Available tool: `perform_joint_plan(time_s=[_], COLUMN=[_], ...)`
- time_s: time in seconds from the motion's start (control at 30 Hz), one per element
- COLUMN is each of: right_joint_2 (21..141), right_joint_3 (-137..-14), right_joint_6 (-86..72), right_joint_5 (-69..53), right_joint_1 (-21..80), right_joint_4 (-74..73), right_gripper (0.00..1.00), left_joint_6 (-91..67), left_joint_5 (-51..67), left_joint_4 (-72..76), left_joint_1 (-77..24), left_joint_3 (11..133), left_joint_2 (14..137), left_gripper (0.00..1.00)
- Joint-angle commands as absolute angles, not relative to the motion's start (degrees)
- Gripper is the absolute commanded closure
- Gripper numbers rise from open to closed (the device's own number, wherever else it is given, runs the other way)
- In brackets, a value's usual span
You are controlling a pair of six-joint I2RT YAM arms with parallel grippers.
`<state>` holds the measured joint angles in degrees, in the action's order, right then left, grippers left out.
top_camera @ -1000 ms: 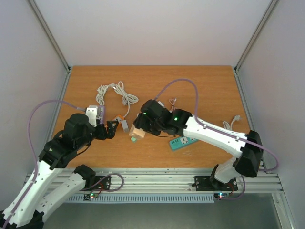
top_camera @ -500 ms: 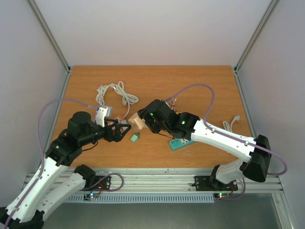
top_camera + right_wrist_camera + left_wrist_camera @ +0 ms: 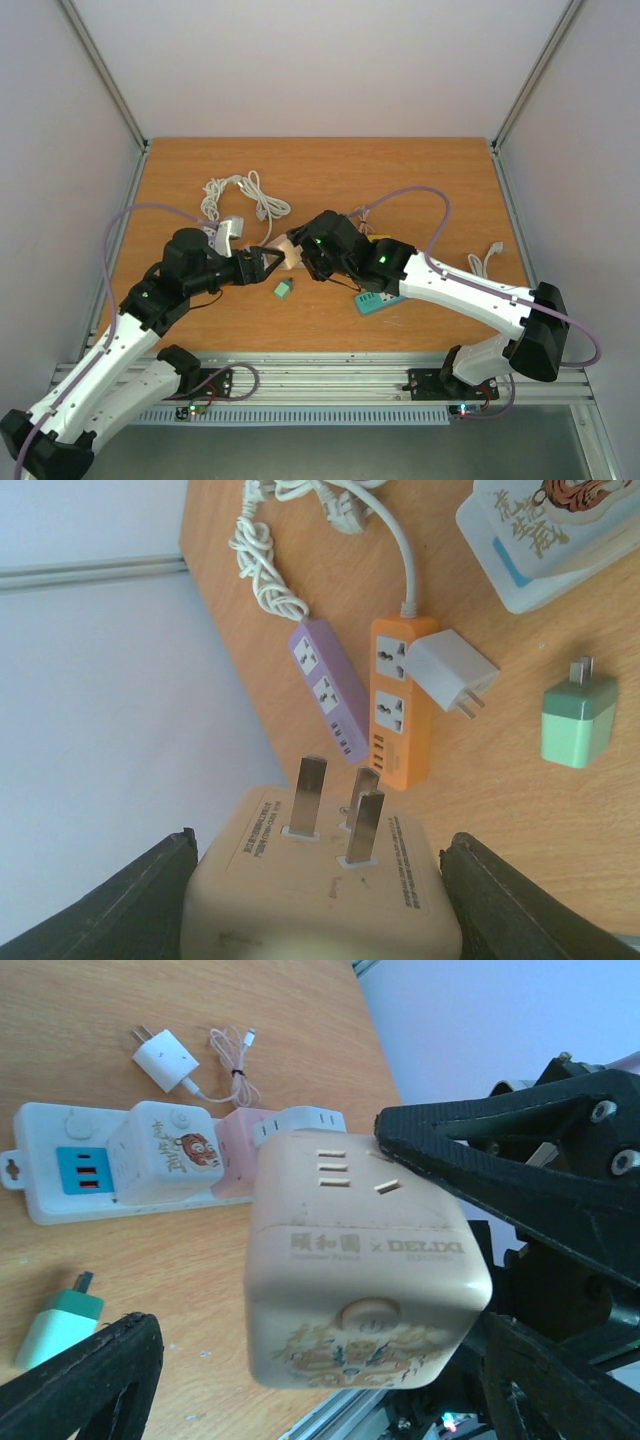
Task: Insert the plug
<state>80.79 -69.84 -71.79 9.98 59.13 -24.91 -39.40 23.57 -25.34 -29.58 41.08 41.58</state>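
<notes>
Okay, right claw [image 3: 303,252] is pinching the beige cube plug [image 3: 291,252] up off the bench [image 3: 430,180], just past the green charger [image 3: 284,288]. The left claw [image 3: 272,262] is spread wide near that charger too. I'd say close the left squarely on flat faces, clear of the prongs [image 3: 312,792].

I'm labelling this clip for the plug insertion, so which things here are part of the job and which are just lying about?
On the job: beige cube plug, held in the right gripper; open left gripper beside it; probably one socket strip, though whether white strip, orange strip or purple strip is unclear.
Lying about: green charger, white charger, coiled white cable.
</notes>
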Motion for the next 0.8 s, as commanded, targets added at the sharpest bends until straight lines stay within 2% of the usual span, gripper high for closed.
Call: perform_joint_plan(time_s=[0.0, 0.13, 0.4, 0.6, 0.7, 0.77], right_joint_2=[80.9, 81.4, 83.6, 85.3, 85.5, 85.6], right_joint_3=[-70.0, -70.3, -72.6, -73.8, -73.9, -73.9], right_joint_6=[-74.0, -73.7, -73.3, -73.4, -73.4, -73.6], right_joint_5=[9.9, 9.3, 8.2, 8.3, 8.1, 8.1], right_joint_1=[59.1, 59.1, 59.2, 59.3, 59.3, 59.3], right_joint_4=[-22.0, -21.3, -24.8, -26.0, -26.4, -26.6], right_gripper=[0.46, 0.46, 0.44, 0.44, 0.41, 0.39], left_joint_6=[-41.8, -41.9, -43.8, -44.2, -43.7, -43.5], left_joint_5=[27.2, 27.8, 26.6, 26.0, 25.8, 25.9], left_joint_4=[-19.1, -20.3, -25.4, -27.2, -28.4, -28.6], left_joint_1=[-29.4, -29.4, -29.5, -29.7, -29.7, -29.7], left_joint_3=[40.5, 40.5, 42.9, 42.7, 43.1, 43.4], left_joint_2=[42.5, 43.2, 45.5, 46.1, 46.6, 47.0], left_gripper=[0.13, 0.13, 0.3, 0.36, 0.45, 0.57])
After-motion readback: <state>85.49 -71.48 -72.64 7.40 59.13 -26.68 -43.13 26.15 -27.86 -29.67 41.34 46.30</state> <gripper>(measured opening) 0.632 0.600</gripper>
